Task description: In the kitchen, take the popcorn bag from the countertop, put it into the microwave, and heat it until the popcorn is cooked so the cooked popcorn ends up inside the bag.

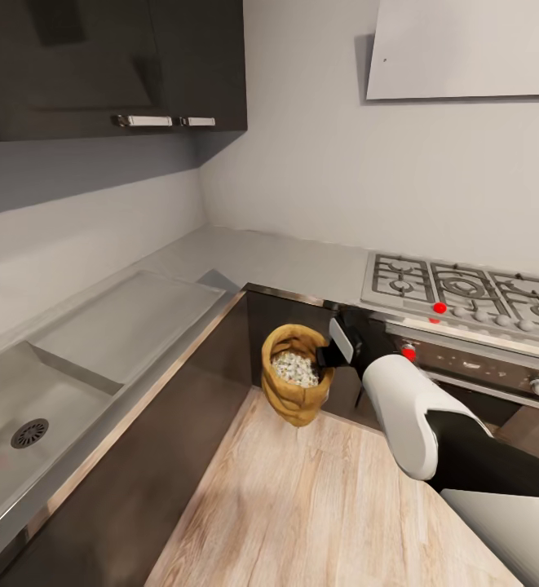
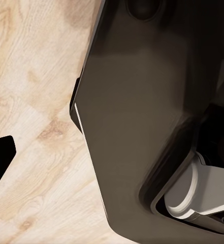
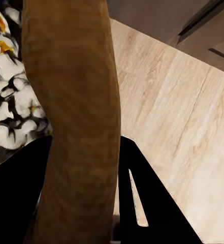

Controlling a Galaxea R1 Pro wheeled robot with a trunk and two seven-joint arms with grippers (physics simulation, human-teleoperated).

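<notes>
In the head view I hold the popcorn bag [image 1: 296, 386] in the air with my right gripper [image 1: 328, 356], in front of the dark lower cabinets [image 1: 293, 314] in the corner of the kitchen and above the pale wood floor [image 1: 302, 505]. The bag hangs upright, its thick rolled rim is on top, and inside I see the popcorn [image 1: 294, 368] as a heap of whitish pieces. In the right wrist view the rolled rim of the bag [image 3: 76, 117] passes between the two black fingers [image 3: 142, 203], so the right gripper is clenched on this rim, and the popcorn [image 3: 10, 101] is visible beside it, white with some yellow spots. The white and black forearm [image 1: 420, 424] of the right arm reaches in from the right side. The countertop [image 1: 253, 261] runs along the wall behind the bag and turns to the left, where a steel sink [image 1: 33, 408] with a round drain is set in it. To the right is the gas hob [image 1: 465, 293], and below it the oven [image 1: 473, 367] with knobs. The left wrist view shows the wood floor [image 2: 35, 127], a dark body panel [image 2: 152, 101] and a black finger tip [image 2: 0, 157]; I cannot tell if the left gripper is released or clenched.
</notes>
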